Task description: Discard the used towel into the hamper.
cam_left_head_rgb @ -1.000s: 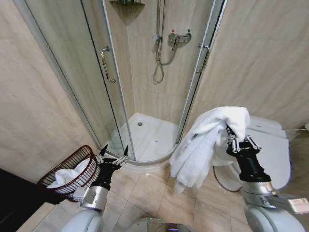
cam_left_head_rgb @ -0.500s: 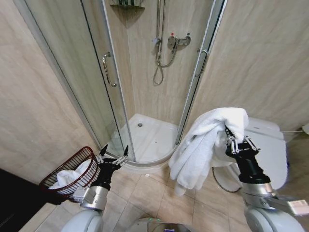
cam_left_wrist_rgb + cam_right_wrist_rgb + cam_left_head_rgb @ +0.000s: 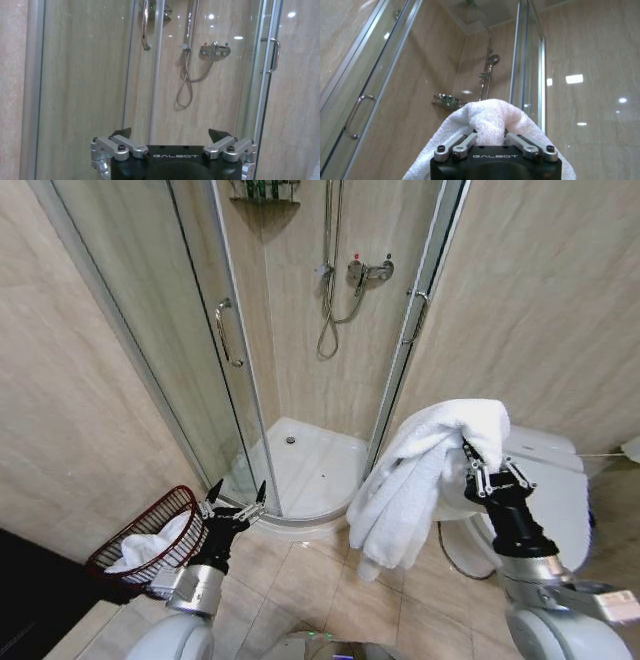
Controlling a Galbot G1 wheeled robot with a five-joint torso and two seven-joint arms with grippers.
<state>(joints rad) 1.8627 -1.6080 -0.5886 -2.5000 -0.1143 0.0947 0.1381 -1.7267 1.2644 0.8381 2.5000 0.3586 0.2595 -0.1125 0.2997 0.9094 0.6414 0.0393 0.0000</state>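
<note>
A white towel (image 3: 420, 470) hangs in folds from my right gripper (image 3: 478, 463), which is shut on its top fold in front of the toilet. The right wrist view shows the towel (image 3: 490, 120) bunched between the fingers (image 3: 465, 144). The hamper (image 3: 140, 545), a dark-red wire basket, stands on the floor at the lower left with white cloth (image 3: 145, 542) inside it. My left gripper (image 3: 237, 497) is held up open just right of the hamper's rim, fingertips pointing level forward. In the left wrist view the left gripper (image 3: 172, 132) faces the shower with nothing between its fingers.
A glass corner shower cabin (image 3: 300, 330) with a white tray (image 3: 305, 465) fills the middle. A white toilet (image 3: 555, 480) stands behind my right arm. Beige tiled walls close both sides. Tiled floor (image 3: 310, 580) lies open between hamper and towel.
The whole head picture has shifted slightly, so the camera moved. My right gripper and the towel sit a little further left and lower in view. The left gripper holds still.
</note>
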